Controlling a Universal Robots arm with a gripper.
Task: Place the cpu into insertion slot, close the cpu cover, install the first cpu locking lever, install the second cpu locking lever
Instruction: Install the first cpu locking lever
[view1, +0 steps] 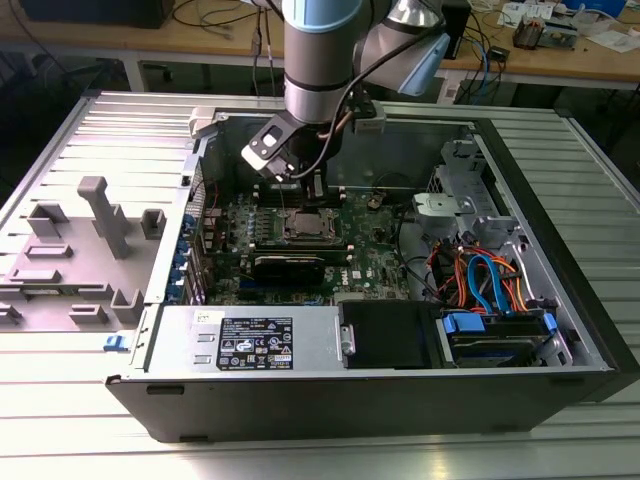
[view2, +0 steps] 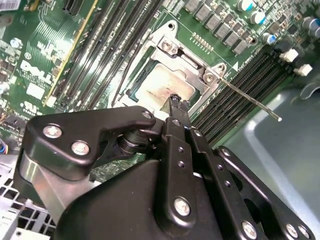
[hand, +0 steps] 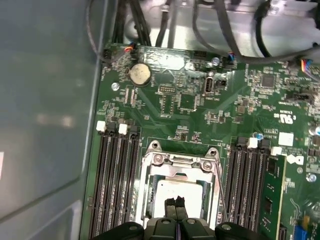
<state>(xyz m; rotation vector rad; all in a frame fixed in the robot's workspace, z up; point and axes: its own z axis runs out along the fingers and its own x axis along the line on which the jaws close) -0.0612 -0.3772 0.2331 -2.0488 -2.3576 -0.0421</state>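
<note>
Cpu (hand: 192, 192) partly hidden behind the closed end effector (hand: 174, 202)

We see the small flat square cpu (hand: 180, 191), dull silver-grey metal top, seated level in the square silver-rimmed insertion slot (hand: 145, 200) on green board, right under the gripper (hand: 175, 202), tips pinched together. We can't tell if they touch it. The thin silver metal frame cpu cover (hand: 175, 171) lies down over the chip, whose top shows through the window. A thin metal rod locking lever (view2: 250, 102) sticks out free beside the fingers.
</note>
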